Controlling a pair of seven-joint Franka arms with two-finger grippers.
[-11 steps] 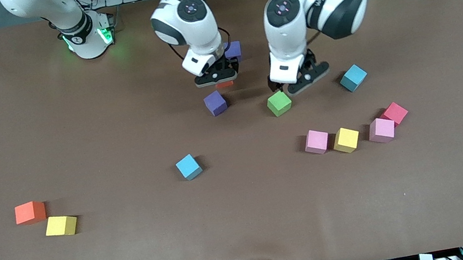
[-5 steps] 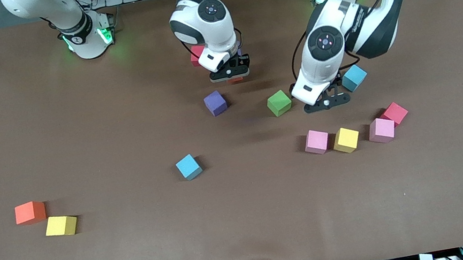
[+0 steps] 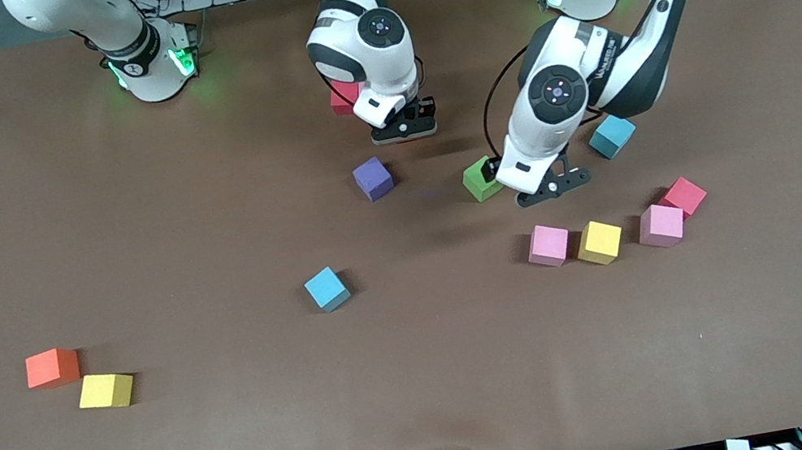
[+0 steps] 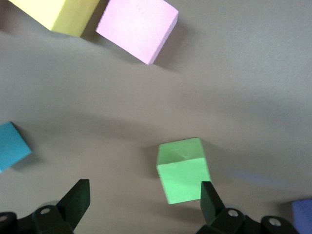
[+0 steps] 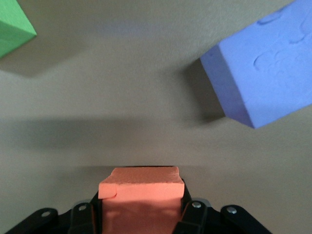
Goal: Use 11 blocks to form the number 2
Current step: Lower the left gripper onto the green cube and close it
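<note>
My right gripper point(image 3: 405, 130) is shut on an orange block point(image 5: 141, 187) and holds it low over the table, with a purple block point(image 3: 372, 179) just nearer the camera. My left gripper point(image 3: 552, 186) hangs open beside a green block point(image 3: 480, 180). In the left wrist view the green block point(image 4: 183, 170) lies close to one finger point(image 4: 210, 197), and the gap between the fingers is otherwise bare. A red block point(image 3: 343, 95) peeks out from under the right arm. The blocks lie scattered, and no number 2 is in view.
A light blue block point(image 3: 612, 136) sits by the left arm. Nearer the camera lie a pink point(image 3: 548, 245), a yellow point(image 3: 600, 242), a pink point(image 3: 661, 225) and a red-pink block point(image 3: 685, 195). Another light blue block point(image 3: 327, 288) sits mid-table. An orange point(image 3: 52, 368) and a yellow block point(image 3: 106, 390) lie toward the right arm's end.
My left gripper swung down past the green block toward the camera, then edged back beside it. My right gripper carried the orange block slightly toward the left arm's end.
</note>
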